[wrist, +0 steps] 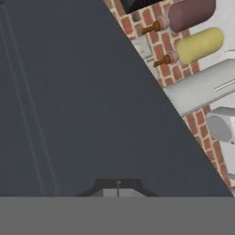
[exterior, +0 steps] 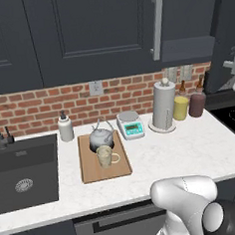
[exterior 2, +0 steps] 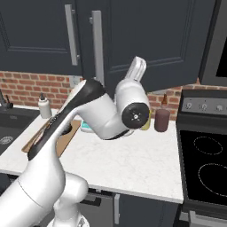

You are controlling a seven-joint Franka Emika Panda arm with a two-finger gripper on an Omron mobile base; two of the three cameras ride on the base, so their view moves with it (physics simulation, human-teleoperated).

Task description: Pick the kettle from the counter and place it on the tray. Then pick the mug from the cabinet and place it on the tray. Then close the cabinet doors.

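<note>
Two dark fingers (wrist: 118,187) I see pressed together, gripping nothing, close to a charcoal panelled cabinet door (wrist: 82,92), while the squat silver kettle (exterior: 101,137) and beige mug (exterior: 105,156) sit on the wooden tray (exterior: 88,167) on the white worktop (exterior: 182,149).

A red brick backsplash (exterior: 34,108) with a wall outlet (exterior: 95,87) runs behind a dark sink (exterior: 25,171), beside a black stove (exterior 2: 207,164).

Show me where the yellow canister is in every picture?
Left base view: yellow canister at right, on the counter between paper towel roll and dark red canister.
Right base view: hidden behind the arm.
Hand view: upper right, lying sideways.
Shared landmark: the dark red canister beside it.
</note>
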